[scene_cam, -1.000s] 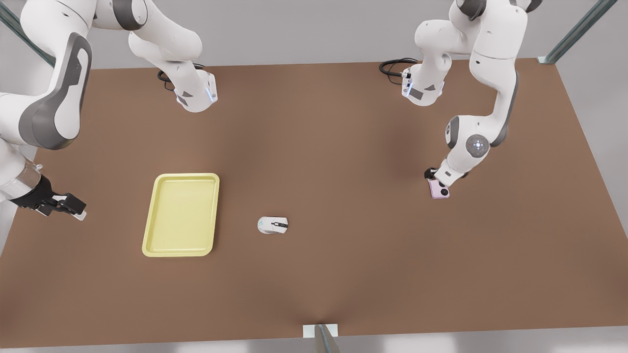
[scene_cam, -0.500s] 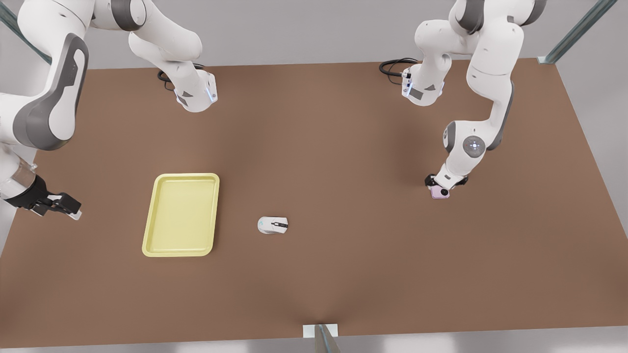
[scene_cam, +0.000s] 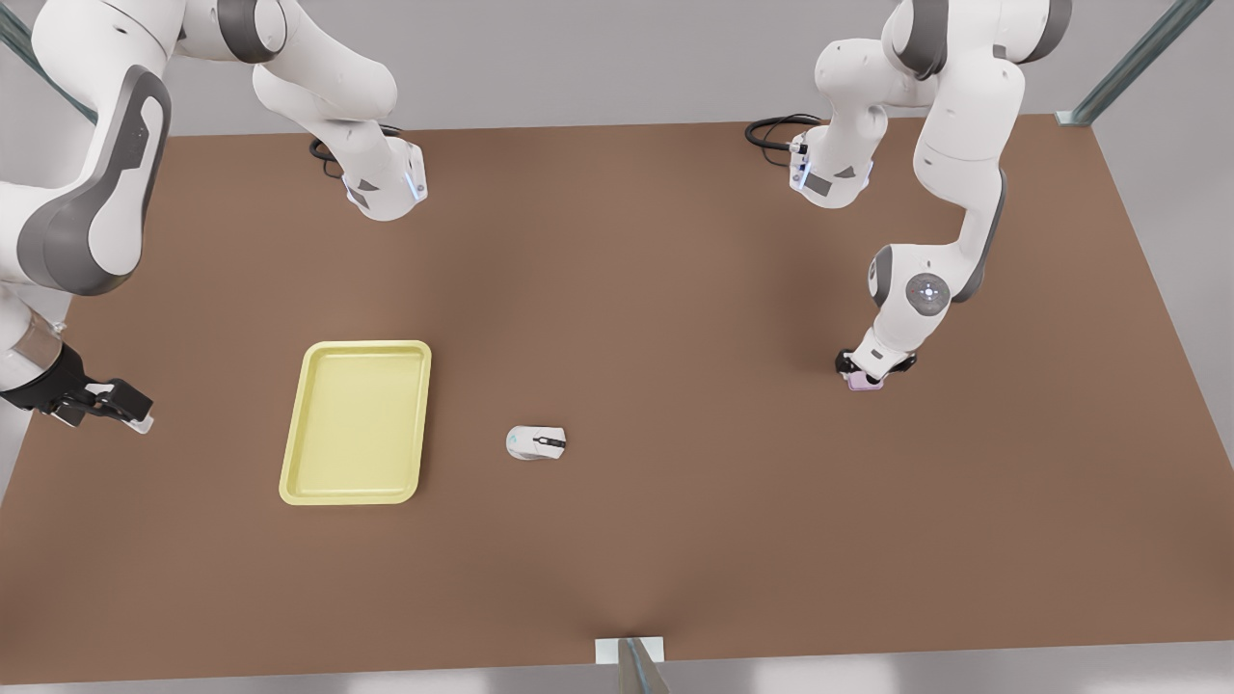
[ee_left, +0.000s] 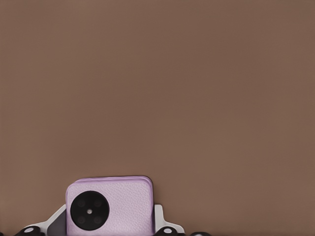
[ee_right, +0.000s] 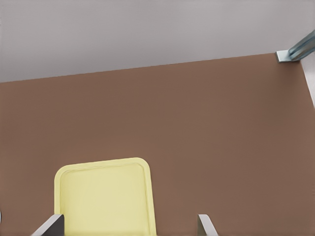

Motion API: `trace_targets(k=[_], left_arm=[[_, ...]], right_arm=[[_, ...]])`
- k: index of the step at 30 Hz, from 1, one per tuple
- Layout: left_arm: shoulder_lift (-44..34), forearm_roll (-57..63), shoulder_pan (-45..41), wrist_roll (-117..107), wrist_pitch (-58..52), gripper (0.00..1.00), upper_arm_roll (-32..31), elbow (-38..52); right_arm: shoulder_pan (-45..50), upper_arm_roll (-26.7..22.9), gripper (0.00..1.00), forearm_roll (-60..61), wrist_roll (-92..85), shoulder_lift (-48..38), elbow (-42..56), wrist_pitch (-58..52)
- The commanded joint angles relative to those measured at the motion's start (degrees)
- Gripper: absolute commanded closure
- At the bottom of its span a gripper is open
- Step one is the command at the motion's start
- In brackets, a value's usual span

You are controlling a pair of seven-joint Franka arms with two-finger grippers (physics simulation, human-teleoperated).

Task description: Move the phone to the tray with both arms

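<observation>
The pale pink phone point(scene_cam: 865, 384) lies flat on the brown table at the front view's right, mostly covered by the arm above it. My left gripper point(scene_cam: 871, 370) has come down over it. In the left wrist view its fingers point(ee_left: 160, 219) flank the phone point(ee_left: 118, 196) on both sides, open, with the black lens cluster facing up. The pale yellow tray point(scene_cam: 289, 453) sits at the front view's left. My right gripper point(scene_cam: 108, 405) hangs open left of the tray, over the table's edge. From the right wrist view the tray point(ee_right: 150, 196) lies ahead of that gripper point(ee_right: 127, 227).
A white computer mouse point(scene_cam: 536, 442) with a black wheel rests between tray and phone. Both arm bases point(scene_cam: 386, 188) stand at the table's far side with black cables. A metal post point(scene_cam: 631, 665) stands at the near edge.
The left gripper has lowered onto the phone, covering more of it. The right gripper has drifted slightly towards the front view's left. Phone, tray and mouse have not moved.
</observation>
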Motion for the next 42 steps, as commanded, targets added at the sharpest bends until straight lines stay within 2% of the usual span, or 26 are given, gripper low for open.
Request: trace_targets(k=[1, 4, 8, 11, 13, 14, 18, 20, 23, 29, 36, 39, 40, 42], left_arm=[[-0.1, -0.1, 0.0, 0.5, 0.0, 0.23, 0.0, 0.0], [-1.0, -0.1, 0.0, 0.4, -1.9, 0.24, 0.0, 1.4], [-2.6, -0.1, -0.1, -0.4, -10.6, 0.24, -0.6, 6.5], [-3.8, -0.1, -0.3, -2.0, -19.1, 0.24, -4.5, 11.2], [-3.9, -0.1, -0.3, -8.2, -24.8, 0.24, -9.6, 15.4], [-3.1, -0.1, -5.2, -14.3, -29.4, 0.24, -10.6, 19.7], [10.0, -0.5, -18.9, -32.7, -36.8, 0.24, -10.6, 39.4], [19.1, -0.8, -23.5, -38.6, -42.4, 0.24, -10.6, 53.4], [27.0, -0.7, -26.8, -45.6, -45.0, 0.24, -10.6, 64.2], [34.9, -0.5, -29.8, -52.5, -46.1, 0.24, -10.3, 73.8], [37.6, 0.6, -31.7, -46.3, -45.2, 0.24, -10.3, 78.7], [37.9, 0.6, -31.8, -45.5, -43.8, 0.12, -10.3, 78.7], [38.5, 0.6, -31.8, -45.6, -43.8, 0.00, -10.3, 79.8], [40.3, 0.6, -32.4, -46.4, -43.8, 0.00, -10.4, 82.9]], right_arm=[[0.0, 0.0, 0.00, 0.1, -0.8, 0.0, 0.0, 0.0], [0.1, 0.0, 0.00, 0.1, -0.8, 0.1, 0.1, 0.0], [-0.4, -0.1, 0.00, 0.0, -1.4, 0.1, 0.0, 0.0], [-0.7, 0.0, 0.00, 0.0, -2.6, 0.2, 0.1, 0.1], [-2.1, -0.1, 0.00, -0.1, -5.9, 0.2, 0.1, 0.0], [-2.6, -0.1, 0.00, 0.1, -6.3, 0.2, 0.1, 0.1], [-2.6, 0.0, 0.00, 0.1, -6.1, 0.2, 0.1, 0.3], [-2.5, 0.0, 0.00, 0.1, -5.9, 0.2, 0.1, 0.4], [-2.6, 0.1, 0.00, 0.1, -6.1, 0.2, 0.1, 0.5], [-2.7, 0.0, 0.00, 0.1, -6.2, 0.5, 0.1, 0.5], [-2.4, 0.0, 0.00, 0.2, -6.1, 0.5, 0.0, 0.6], [-2.5, 0.1, 0.00, 0.8, -6.2, 0.4, 0.1, 0.6], [-2.5, 0.1, 0.00, 0.8, -6.2, 0.4, 0.1, 0.6], [-2.5, 0.1, 0.00, 0.8, -6.2, 0.5, 0.1, 0.6]])
